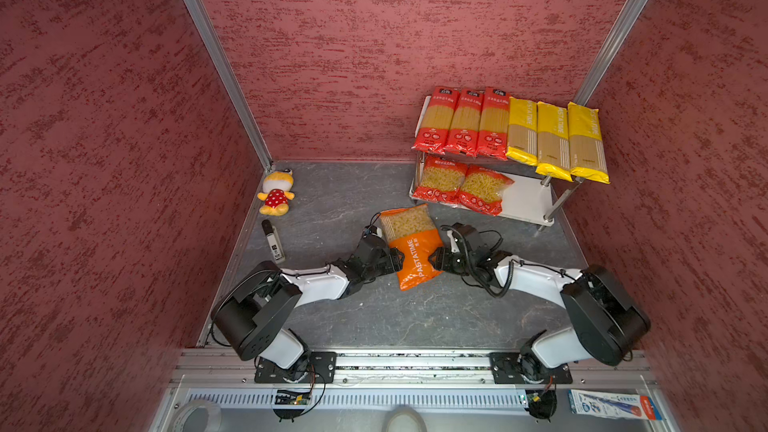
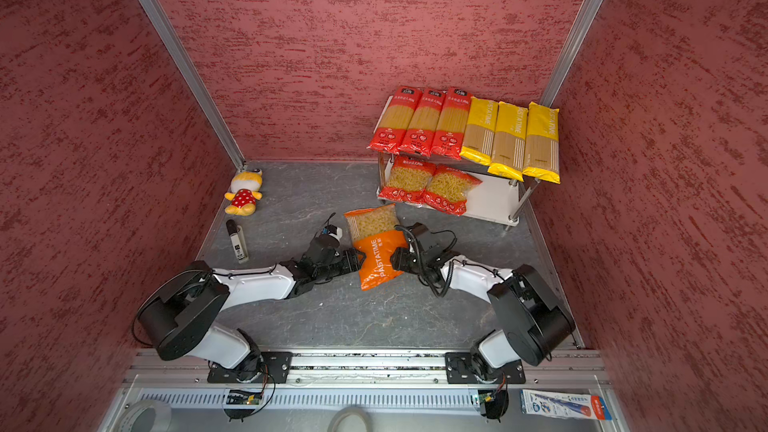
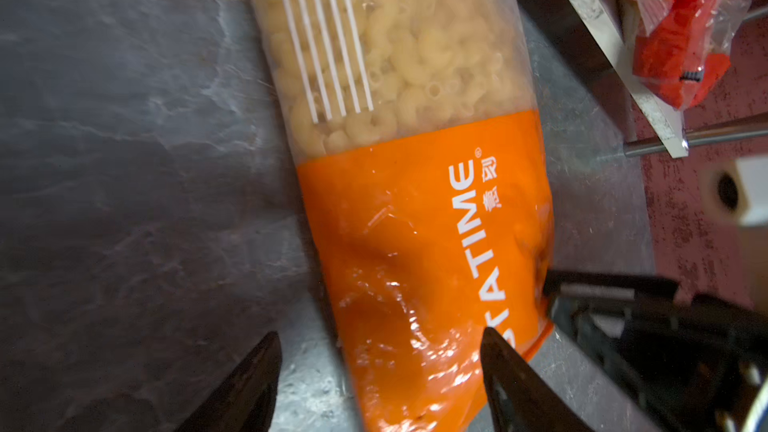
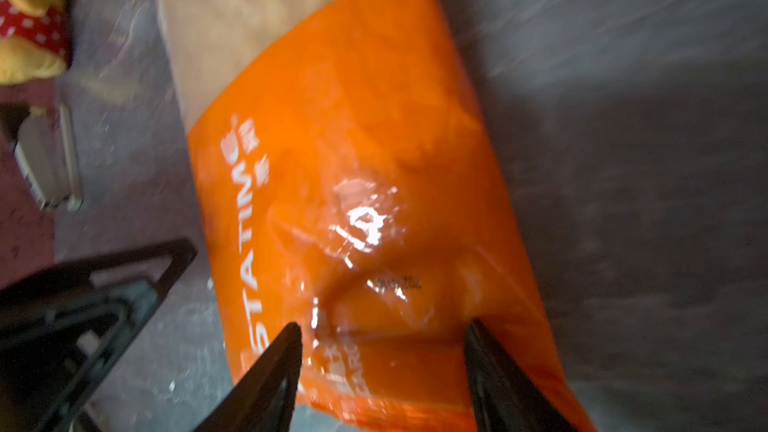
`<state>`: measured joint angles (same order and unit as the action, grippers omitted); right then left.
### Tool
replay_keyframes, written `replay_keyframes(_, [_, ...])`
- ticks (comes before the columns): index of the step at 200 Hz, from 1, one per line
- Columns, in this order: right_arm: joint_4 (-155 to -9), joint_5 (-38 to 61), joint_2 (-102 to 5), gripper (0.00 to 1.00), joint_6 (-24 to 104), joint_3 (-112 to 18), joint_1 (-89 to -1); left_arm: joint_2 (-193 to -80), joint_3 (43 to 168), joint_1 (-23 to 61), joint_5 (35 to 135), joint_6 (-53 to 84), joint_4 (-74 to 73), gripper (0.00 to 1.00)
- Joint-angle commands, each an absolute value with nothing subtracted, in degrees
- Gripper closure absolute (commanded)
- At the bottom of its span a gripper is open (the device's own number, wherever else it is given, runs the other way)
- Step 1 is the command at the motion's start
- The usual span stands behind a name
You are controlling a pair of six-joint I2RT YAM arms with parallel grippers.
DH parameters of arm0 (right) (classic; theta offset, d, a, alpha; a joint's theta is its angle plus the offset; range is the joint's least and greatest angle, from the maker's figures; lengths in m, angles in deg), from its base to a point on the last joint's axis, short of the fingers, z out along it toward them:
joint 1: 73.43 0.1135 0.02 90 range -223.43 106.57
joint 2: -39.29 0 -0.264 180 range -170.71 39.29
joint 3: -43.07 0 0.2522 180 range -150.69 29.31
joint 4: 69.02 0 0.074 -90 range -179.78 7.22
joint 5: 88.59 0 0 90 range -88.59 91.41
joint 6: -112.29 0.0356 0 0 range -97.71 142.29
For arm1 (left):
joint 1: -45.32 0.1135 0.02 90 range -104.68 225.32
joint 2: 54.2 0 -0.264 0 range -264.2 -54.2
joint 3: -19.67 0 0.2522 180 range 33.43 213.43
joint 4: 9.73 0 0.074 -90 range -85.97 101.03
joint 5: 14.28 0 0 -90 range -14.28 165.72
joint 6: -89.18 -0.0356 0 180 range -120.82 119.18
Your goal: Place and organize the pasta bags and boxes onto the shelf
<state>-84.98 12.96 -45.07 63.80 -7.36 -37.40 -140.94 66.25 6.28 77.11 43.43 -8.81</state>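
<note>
The shelf [image 1: 528,201] stood at the back right corner of the grey table [image 1: 332,201]. In both top views its top board was covered by six long bags side by side. These were three red spaghetti bags [image 1: 465,122] on the left and three yellow PASTATIME bags [image 1: 552,139] on the right, their near ends overhanging the front edge.

The wide orange bag [image 1: 411,243] was off the shelf, just in front of its left end, with its clear end toward the shelf. It sat between the two grippers.

Two short red curly-pasta bags [image 1: 461,187] lay touching at the left end of the lower board, whose right part was bare.

The left gripper [image 3: 381,332] met the orange bag's left edge with its jaws released. One finger lay across the bag's corner and the other was out over bare table. The right gripper [image 4: 385,324] was on the opposite side. Its jaws stood apart over the orange half with a dented fold between them, but whether they grasped it could not be told.

A yellow plush toy [image 1: 275,195] lay in the back left corner, and a blue-white flat pack [image 1: 613,405] lay on the front rail. A small dark-capped pack [image 1: 274,243] lay just in front of the toy.
</note>
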Motion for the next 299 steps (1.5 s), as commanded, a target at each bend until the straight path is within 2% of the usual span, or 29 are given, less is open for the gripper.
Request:
replay_keyframes(1, [-86.6,17.1,-41.4,0.37,69.3,-4.7,-33.4,-138.2,64.8,8.4,77.2,41.4,-8.3,0.25])
replay_keyframes(25, [-93.0,14.6,-35.8,0.35,65.8,-6.3,-34.6,-135.7,64.0,10.6,77.4,39.6,-6.4,0.25])
replay_keyframes(58, [-97.5,12.5,-33.4,0.34,61.0,-8.7,-44.9,-134.1,64.3,15.6,81.3,36.2,-3.9,0.24])
replay_keyframes(89, [-91.5,11.1,-37.8,0.34,62.1,-10.2,-47.9,-136.7,67.5,18.1,87.3,33.0,-2.6,0.21])
replay_keyframes(121, [-83.6,14.7,-44.6,0.35,66.3,-10.9,-47.3,-141.0,68.7,18.5,91.9,35.3,-6.4,0.22])
replay_keyframes(172, [-83.1,14.9,-54.1,0.34,65.0,-16.3,-44.5,-145.6,68.7,10.0,91.4,40.4,-10.2,0.23])
replay_keyframes(205, [-86.0,18.0,-62.2,0.34,61.5,-26.9,-43.6,-146.2,67.9,1.6,91.6,45.0,-13.2,0.24])
replay_keyframes(247, [-94.4,20.3,-71.3,0.34,55.2,-41.7,-37.7,-147.4,72.6,-7.7,89.4,46.2,-14.4,0.25])
replay_keyframes(274, [-97.1,15.7,-69.1,0.34,53.4,-41.8,-37.9,-144.0,72.9,-7.3,87.4,44.4,-13.4,0.24])
replay_keyframes(299, [-98.6,12.4,-63.3,0.32,53.3,-39.4,-39.4,-137.0,72.8,-4.6,90.3,40.8,-7.4,0.24])
